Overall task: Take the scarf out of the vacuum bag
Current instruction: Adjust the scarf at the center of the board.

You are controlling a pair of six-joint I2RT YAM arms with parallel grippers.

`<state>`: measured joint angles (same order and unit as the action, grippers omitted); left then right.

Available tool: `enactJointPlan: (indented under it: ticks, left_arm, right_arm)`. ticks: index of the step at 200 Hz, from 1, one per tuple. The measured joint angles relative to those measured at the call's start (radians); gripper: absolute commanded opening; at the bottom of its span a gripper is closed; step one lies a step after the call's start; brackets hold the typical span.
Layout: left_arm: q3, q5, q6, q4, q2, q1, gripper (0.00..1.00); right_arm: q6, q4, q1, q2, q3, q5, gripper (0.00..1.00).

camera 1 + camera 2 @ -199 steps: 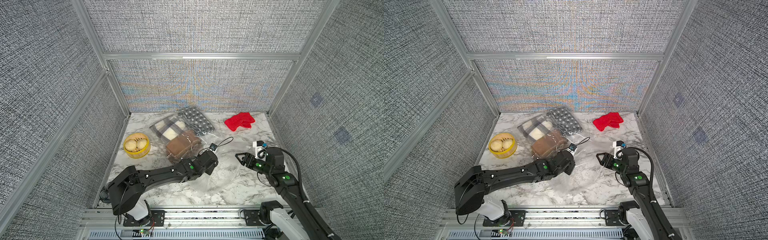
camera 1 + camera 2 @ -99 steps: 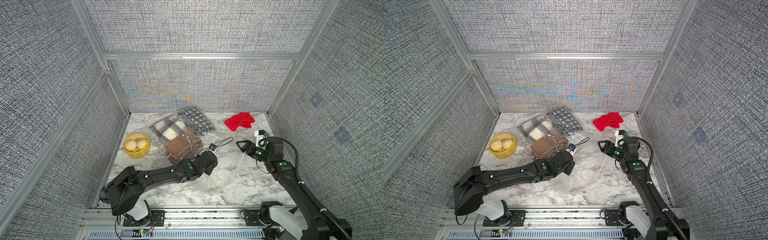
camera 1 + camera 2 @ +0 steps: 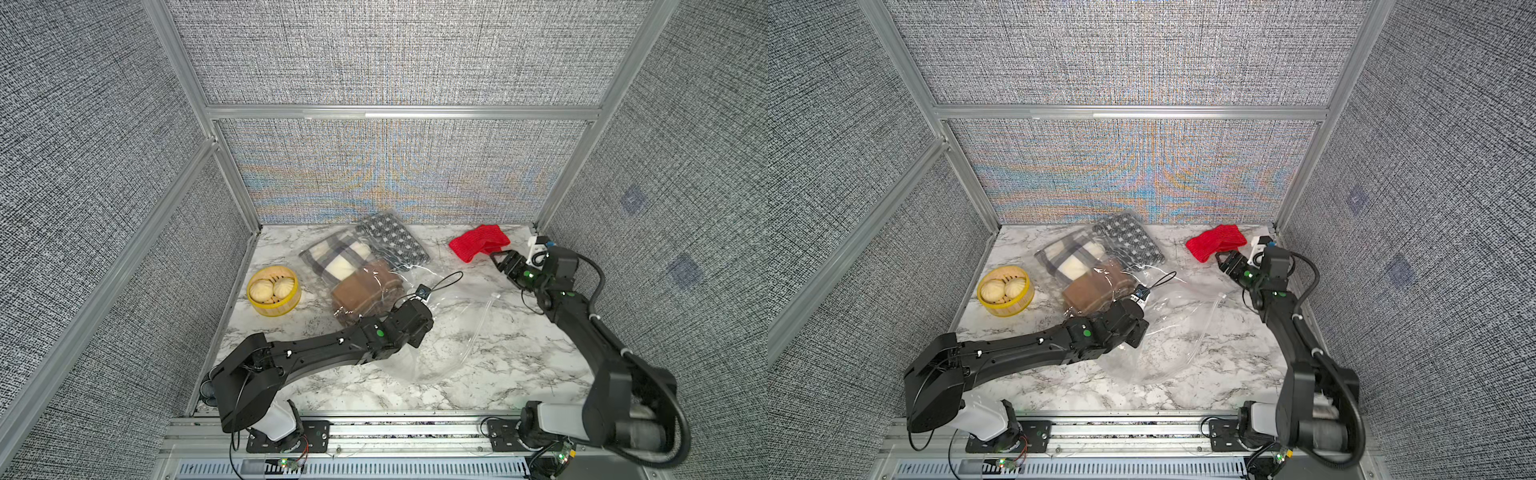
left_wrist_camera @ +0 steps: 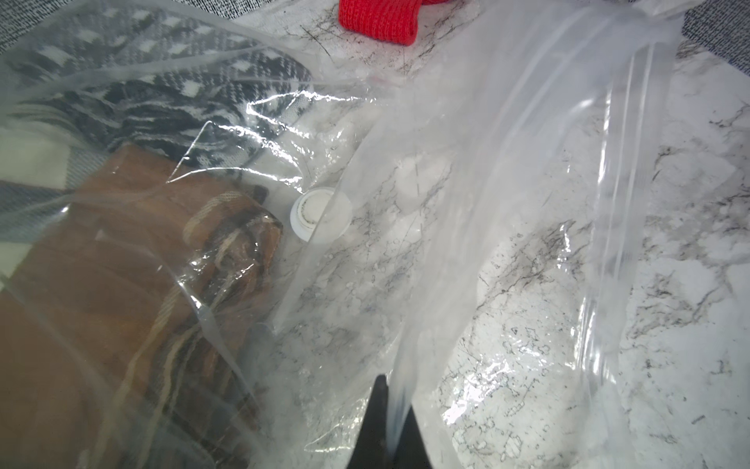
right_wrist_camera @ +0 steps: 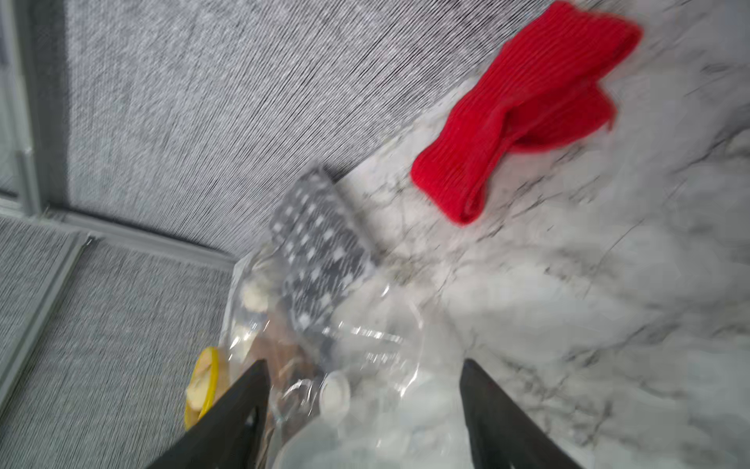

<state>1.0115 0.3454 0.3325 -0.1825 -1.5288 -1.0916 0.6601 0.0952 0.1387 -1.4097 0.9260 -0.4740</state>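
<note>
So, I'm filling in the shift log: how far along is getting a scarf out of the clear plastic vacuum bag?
Not done yet: the folded scarves are still inside the clear crinkly vacuum bag.
In hand: the left gripper is shut on a fold of the bag. The right gripper is open and empty beside the red scarf.
Left: the folded brown scarf, plaid scarf and black-and-white patterned scarf lie inside the bag.

Blur smears the crinkled vacuum bag (image 5: 365,333) in the right wrist view
</note>
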Motion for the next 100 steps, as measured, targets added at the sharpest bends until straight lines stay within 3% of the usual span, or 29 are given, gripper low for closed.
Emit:
enactJointPlan:
  ticks: [61,100]
  left_arm:
    - [0.021,-0.002,-0.010,-0.005,-0.013,0.010,0.02]
    - [0.020,-0.035,-0.018,0.032,-0.043,0.011,0.00]
  right_arm:
    - [0.022,-0.021,0.053,-0.575,0.572,0.138,0.72]
    - [-0.009,-0.088,0.077,-0.782,0.808,0.199,0.74]
